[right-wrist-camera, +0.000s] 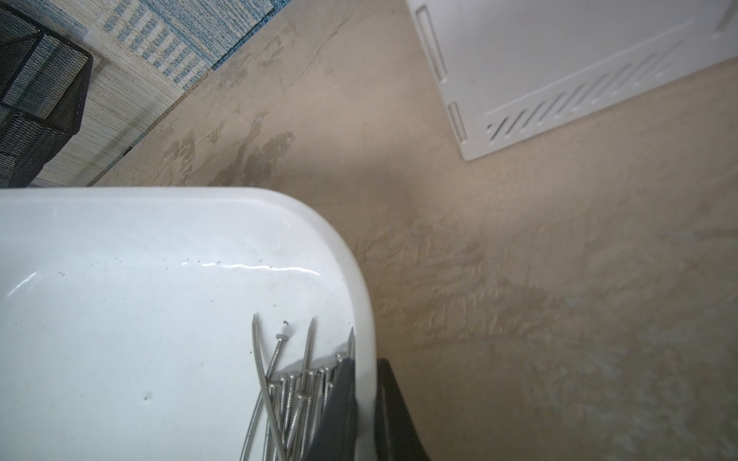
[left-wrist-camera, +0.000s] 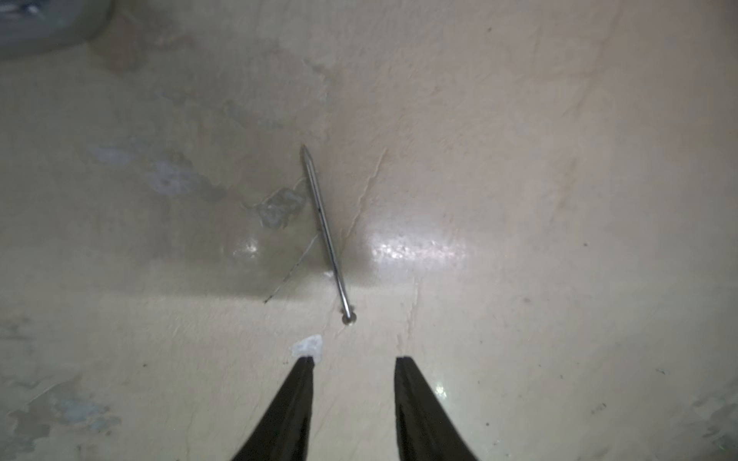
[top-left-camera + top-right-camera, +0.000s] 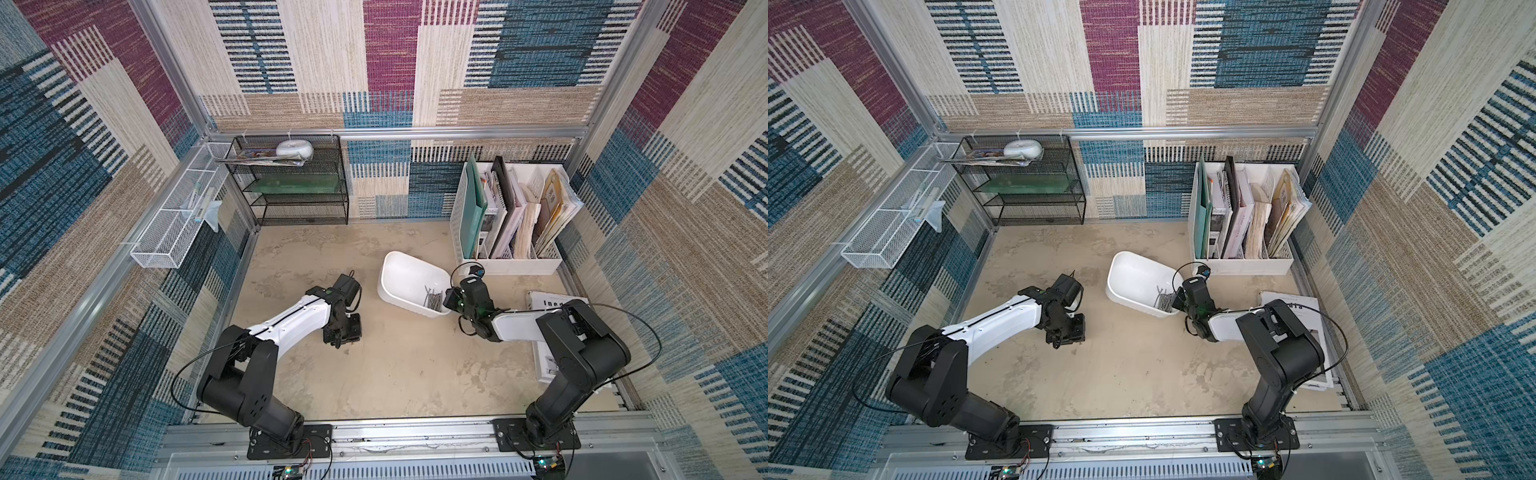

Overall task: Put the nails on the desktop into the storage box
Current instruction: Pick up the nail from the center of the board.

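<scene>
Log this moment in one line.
left gripper: open near one nail on desktop | right gripper: shut on storage box wall | other nails: piled inside

Right end effector clamps storage box wall, one finger inside, one outside. Nails heaped in that corner. Mottled beige surface beyond.

Both top views are bright, even and sharp, though the wide lens bows the walls at the edges. Left wrist view is dim and soft: glare blobs on the desktop, a shadow band across the nail. Right wrist view is brighter, with a glare streak inside the box, and the closest nails are blurry.
</scene>
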